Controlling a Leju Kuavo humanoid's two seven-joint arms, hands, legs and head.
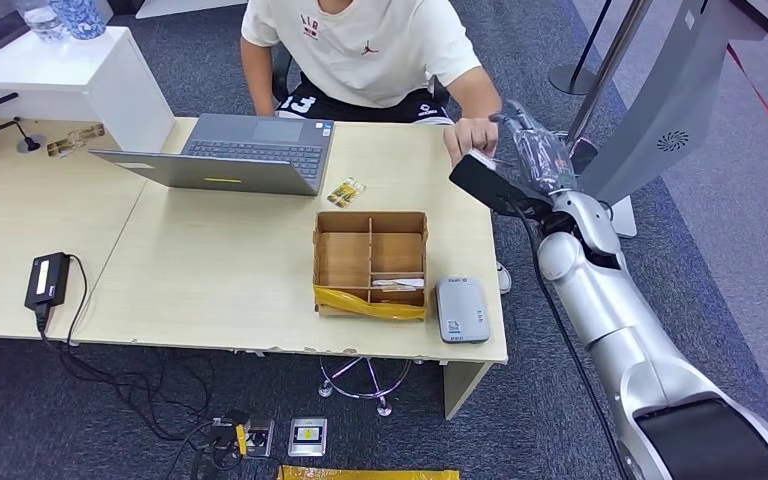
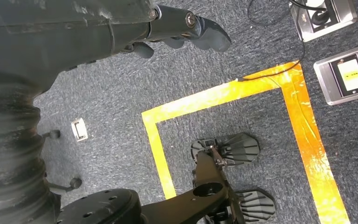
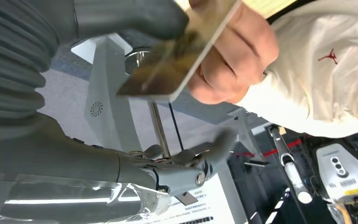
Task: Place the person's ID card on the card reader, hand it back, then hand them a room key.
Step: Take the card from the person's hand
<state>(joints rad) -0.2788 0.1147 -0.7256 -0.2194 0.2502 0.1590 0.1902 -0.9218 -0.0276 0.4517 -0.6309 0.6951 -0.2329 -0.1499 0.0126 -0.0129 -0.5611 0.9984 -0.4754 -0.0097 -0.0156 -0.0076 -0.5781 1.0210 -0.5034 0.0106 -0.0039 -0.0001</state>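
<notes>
At the upper right of the head view, the silver right arm (image 1: 610, 310) reached past the table's (image 1: 210, 270) far corner, its right hand (image 1: 535, 150) meeting the person's hand (image 1: 472, 135) there. The right wrist view alone showed the ID card (image 3: 177, 56), thumb on its upper face while the person's fingers (image 3: 233, 60) gripped its far end. The left wrist view showed the left hand (image 2: 186, 30) hanging over carpet with yellow tape (image 2: 303, 126), fingers loosely apart, holding nothing; the card reader (image 1: 461, 310) lay at the table's near right edge.

The table (image 1: 230, 280) looks like pale smooth wood. The box (image 1: 370, 262) looks like brown cardboard. The robot's arm (image 1: 610, 320) is shiny silver metal. The floor (image 2: 242, 56) is rough grey carpet with glossy yellow tape (image 2: 303, 121).
</notes>
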